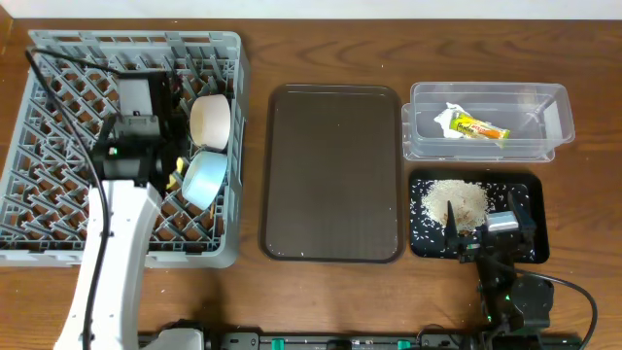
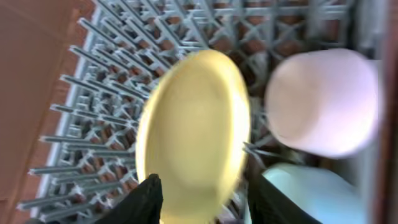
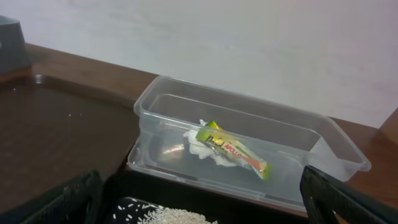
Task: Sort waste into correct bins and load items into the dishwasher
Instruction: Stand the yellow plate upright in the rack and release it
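As blue bowl (image 2: 305, 193) crowds, tool (image 2: 208, 200) is open at plate (image 2: 193, 127)

Overhead top-down; wrists near rack (image 1: 97, 41), tub (image 1: 535, 122)

Clear glossy plastic tub (image 3: 249, 155), grey plastic rack (image 1: 58, 97)

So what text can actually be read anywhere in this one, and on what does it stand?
Snack wrapper in the clear tub: dark printed lettering on its yellow-green part, too small and blurred to quote.
Dish rack, brown tray, black tray, white bowl, light blue bowl, yellow plate: no words, labels or numbers visible.
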`<move>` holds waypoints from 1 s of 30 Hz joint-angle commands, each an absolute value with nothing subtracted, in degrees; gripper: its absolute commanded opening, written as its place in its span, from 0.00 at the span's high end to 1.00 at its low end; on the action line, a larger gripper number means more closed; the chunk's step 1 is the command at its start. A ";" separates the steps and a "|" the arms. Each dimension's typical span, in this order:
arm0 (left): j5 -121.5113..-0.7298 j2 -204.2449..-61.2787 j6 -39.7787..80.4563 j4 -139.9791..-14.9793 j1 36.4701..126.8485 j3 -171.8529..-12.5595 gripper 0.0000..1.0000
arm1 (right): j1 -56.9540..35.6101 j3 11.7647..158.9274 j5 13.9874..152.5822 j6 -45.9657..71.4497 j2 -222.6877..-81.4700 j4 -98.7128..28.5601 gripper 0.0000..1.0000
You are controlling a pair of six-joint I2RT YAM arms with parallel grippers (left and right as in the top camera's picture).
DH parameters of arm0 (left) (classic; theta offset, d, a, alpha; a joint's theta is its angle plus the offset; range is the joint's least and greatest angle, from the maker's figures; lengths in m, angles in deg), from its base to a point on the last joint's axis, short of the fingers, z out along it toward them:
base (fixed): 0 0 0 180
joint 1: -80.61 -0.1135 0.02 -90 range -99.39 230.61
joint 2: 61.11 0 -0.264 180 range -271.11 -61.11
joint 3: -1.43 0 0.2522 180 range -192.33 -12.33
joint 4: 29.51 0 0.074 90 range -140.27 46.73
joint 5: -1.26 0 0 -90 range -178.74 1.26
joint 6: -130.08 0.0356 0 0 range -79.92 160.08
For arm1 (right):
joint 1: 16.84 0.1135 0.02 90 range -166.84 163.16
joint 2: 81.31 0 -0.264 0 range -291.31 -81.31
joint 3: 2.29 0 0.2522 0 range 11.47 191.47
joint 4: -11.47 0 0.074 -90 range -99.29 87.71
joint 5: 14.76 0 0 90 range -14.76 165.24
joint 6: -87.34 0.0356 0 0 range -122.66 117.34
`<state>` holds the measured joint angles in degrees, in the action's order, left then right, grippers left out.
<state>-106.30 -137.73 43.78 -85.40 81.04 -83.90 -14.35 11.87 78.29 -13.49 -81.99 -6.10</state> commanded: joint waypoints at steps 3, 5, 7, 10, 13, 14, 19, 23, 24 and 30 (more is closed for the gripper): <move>-93.47 -130.87 34.43 -88.42 82.04 -83.53 0.47 | -14.90 11.79 78.51 -13.86 -81.62 -6.28 0.01; -84.33 -128.23 32.22 -89.14 82.04 -83.53 0.47 | -14.90 11.79 78.51 -13.86 -81.62 -6.30 0.01; -76.18 -125.93 31.10 -89.71 82.04 -83.53 0.47 | -14.90 11.79 78.51 -13.88 -81.62 -6.28 0.01; -69.89 -122.83 30.95 -91.39 82.11 -83.53 0.52 | -14.90 11.79 78.51 -13.86 -81.62 -6.28 0.01; -70.34 -119.90 31.04 -93.95 82.76 -83.53 0.52 | -14.90 11.79 78.51 -13.88 -81.62 -6.30 0.01; -70.32 -118.96 31.02 -94.58 83.11 -83.53 0.51 | -14.90 11.79 78.51 -13.86 -81.62 -6.28 0.01; -69.64 -115.24 30.95 -96.42 84.45 -83.53 0.10 | -14.90 11.79 78.51 -13.86 -81.62 -6.30 0.01; -69.95 -114.33 30.99 -97.55 84.45 -83.53 0.09 | -14.90 11.79 78.51 -13.88 -81.62 -6.30 0.01; -69.91 -114.33 30.97 -97.97 84.45 -83.53 0.09 | -14.90 11.79 78.51 -13.86 -81.62 -6.30 0.01; -72.20 -114.33 31.41 -99.54 84.45 -83.53 0.07 | -14.90 11.79 78.51 -13.86 -81.62 -6.30 0.01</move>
